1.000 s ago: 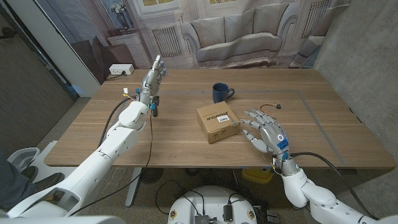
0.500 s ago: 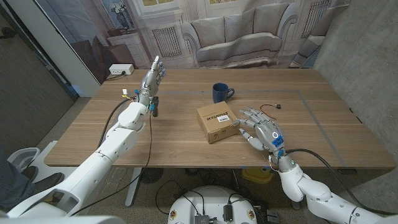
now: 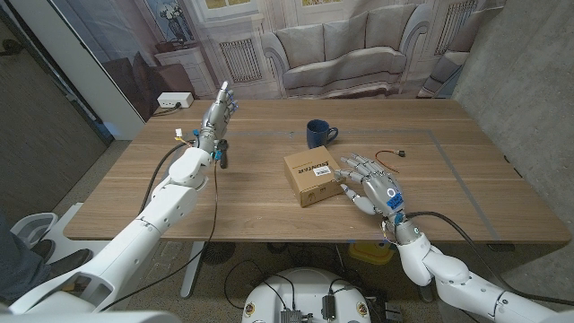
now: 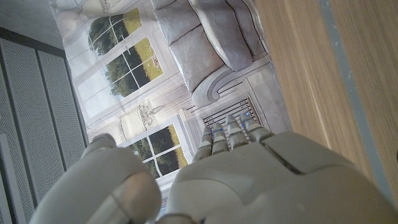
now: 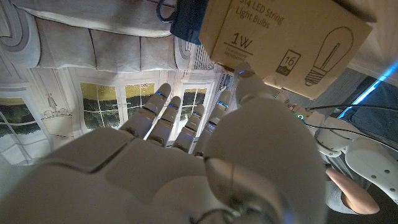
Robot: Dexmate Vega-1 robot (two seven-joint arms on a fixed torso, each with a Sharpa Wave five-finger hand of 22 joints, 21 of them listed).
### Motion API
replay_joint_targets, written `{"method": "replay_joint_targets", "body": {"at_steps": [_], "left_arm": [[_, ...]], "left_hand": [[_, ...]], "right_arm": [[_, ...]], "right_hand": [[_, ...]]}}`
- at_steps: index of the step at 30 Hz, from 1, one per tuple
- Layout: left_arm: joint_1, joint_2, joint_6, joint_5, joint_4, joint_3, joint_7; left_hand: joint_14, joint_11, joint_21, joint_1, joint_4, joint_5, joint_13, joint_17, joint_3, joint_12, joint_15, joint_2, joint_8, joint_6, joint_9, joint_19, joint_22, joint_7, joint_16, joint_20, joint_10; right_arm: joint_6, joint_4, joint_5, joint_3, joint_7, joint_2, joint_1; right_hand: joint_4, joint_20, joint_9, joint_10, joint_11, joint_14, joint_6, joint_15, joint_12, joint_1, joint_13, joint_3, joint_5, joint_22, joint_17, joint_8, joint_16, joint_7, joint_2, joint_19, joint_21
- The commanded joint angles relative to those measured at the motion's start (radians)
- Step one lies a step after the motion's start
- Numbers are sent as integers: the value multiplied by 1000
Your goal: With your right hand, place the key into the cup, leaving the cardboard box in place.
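**Key not yet picked up, cup waiting**

Start with the table (image 3: 466,179): nothing of the task looks done. The box (image 3: 314,178) sits mid-table, and your right hand (image 3: 370,187) hovers just beside its right edge, fingers spread, holding nothing. Your left hand (image 3: 221,109) is up at the far left, fingers straight, also holding nothing. The blue cup (image 3: 317,134) stands behind the box, apart from it.

The key (image 3: 398,153), as best I can judge, is the small dark piece on a thin cord, lying on the table beyond your right hand.

So the grasp, the carry and the drop are all left.

In the right wrist view the box reads "LED String Light Bulbs", "1W" and "16".
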Motion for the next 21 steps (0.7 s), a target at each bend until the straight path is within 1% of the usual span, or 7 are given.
{"method": "replay_joint_targets", "body": {"at_steps": [1,10,21], "left_arm": [[5,8,6,-2,-8,-5,2],[11,12,11,-4,-16,-8,5],[10,11,16,-11,-3,-7,1]], "left_hand": [[6,-3,1,4,0,-2,5,5,-7,-1,0,5,-4,7,2,1,4,-2,-2,-8,9],[6,-4,1,4,0,-2,5,5,-8,-2,1,5,-4,8,2,1,4,-1,-3,-8,9],[6,-5,1,5,1,-2,5,5,-11,-2,0,6,-5,8,2,1,4,-2,-3,-8,9]], "right_arm": [[13,17,25,-15,1,4,28],[19,31,27,-25,-3,7,34],[24,38,32,-35,12,11,43]], "right_hand": [[4,-102,2,-2,-1,10,-7,-126,-1,-3,2,-2,8,5,4,-3,3,0,9,7,-5],[9,-100,3,2,-1,14,-6,-128,0,-7,2,-6,9,5,5,-3,4,0,12,10,-5],[11,-98,4,5,0,16,-3,-125,2,-9,2,-11,10,6,5,-3,4,0,12,12,-5]]}}
